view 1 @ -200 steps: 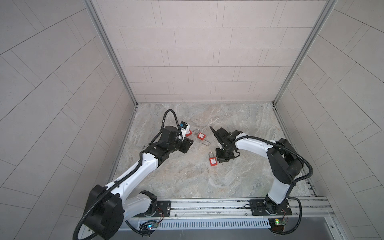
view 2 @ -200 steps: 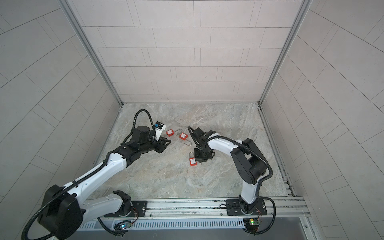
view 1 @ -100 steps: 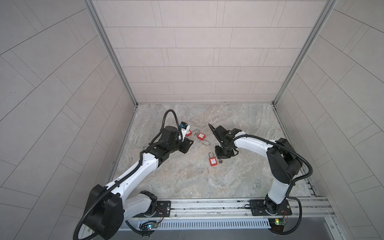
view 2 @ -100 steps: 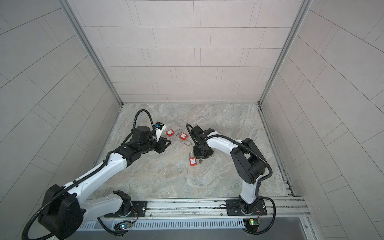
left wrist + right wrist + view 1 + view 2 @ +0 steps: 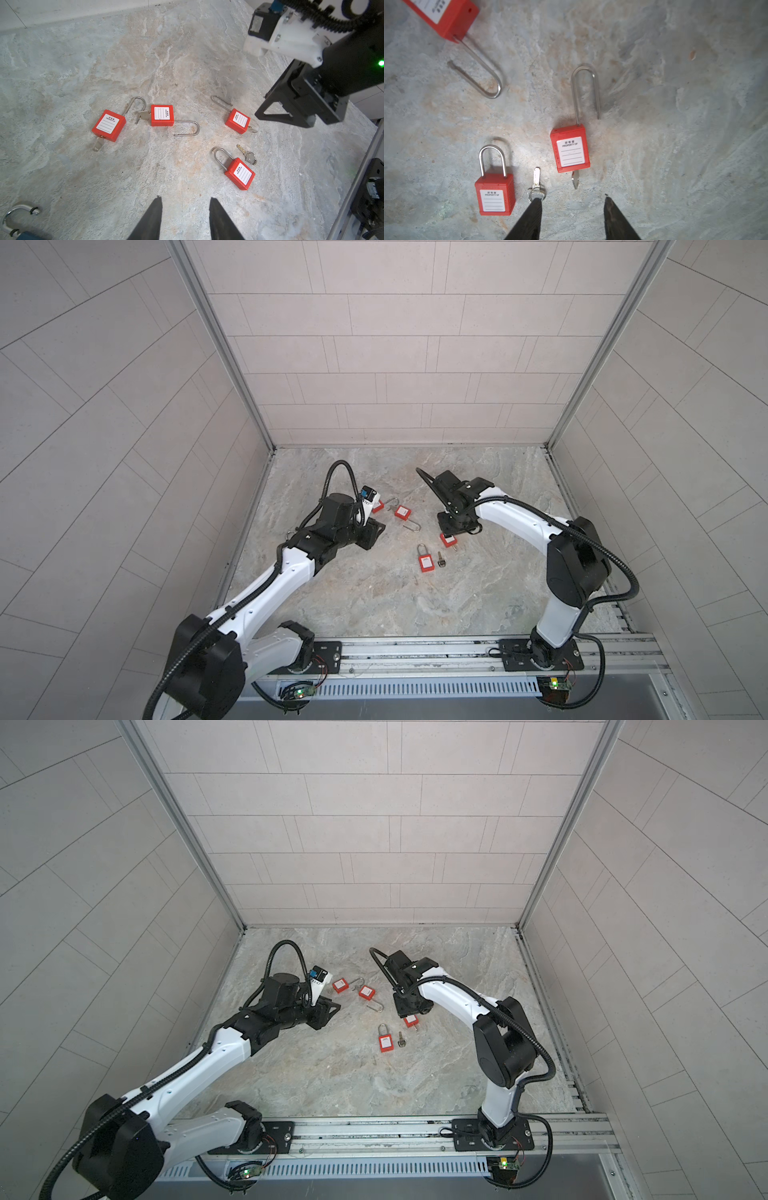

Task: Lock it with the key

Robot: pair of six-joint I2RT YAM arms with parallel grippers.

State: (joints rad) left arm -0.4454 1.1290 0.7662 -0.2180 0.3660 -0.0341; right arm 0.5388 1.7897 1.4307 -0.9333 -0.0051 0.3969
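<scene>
Now, padlock set: qty 4, red plastic bodies w/ steel shackles, all flat on the marbled floor btwn the two arms.
Closed padlock: short shackle seated in body, no key in it. Of the four it lies nearest the front rail in both top views.
Loose key: silver, flat on floor just beside closed padlock, blade pointing the same way as that shackle. Bow sits at the tip of one right-gripper finger; touching or only overlapping cannot be told.
Open padlock: long shackle lifted, one leg free of body, key inserted at base. Pos.: other side of loose key, just under the right gripper in both top views.
Third padlock, fourth padlock: shackles open, key in each, just beside each other, nearer the back wall.
Right gripper: fingers spread fairly wide, nothing btwn them.
Left gripper: fingers at a narrower gap, empty, apart from every padlock.
Change vs. 1 s ago: right fingers were shut, now parted. Gripper has backed off the closed padlock toward the back wall, so the loose key now shows uncovered. Left arm and padlocks same pos.
Labels: white sticker per body, "所有者" above "PROPERTY OF", then blank ruled lines.
</scene>
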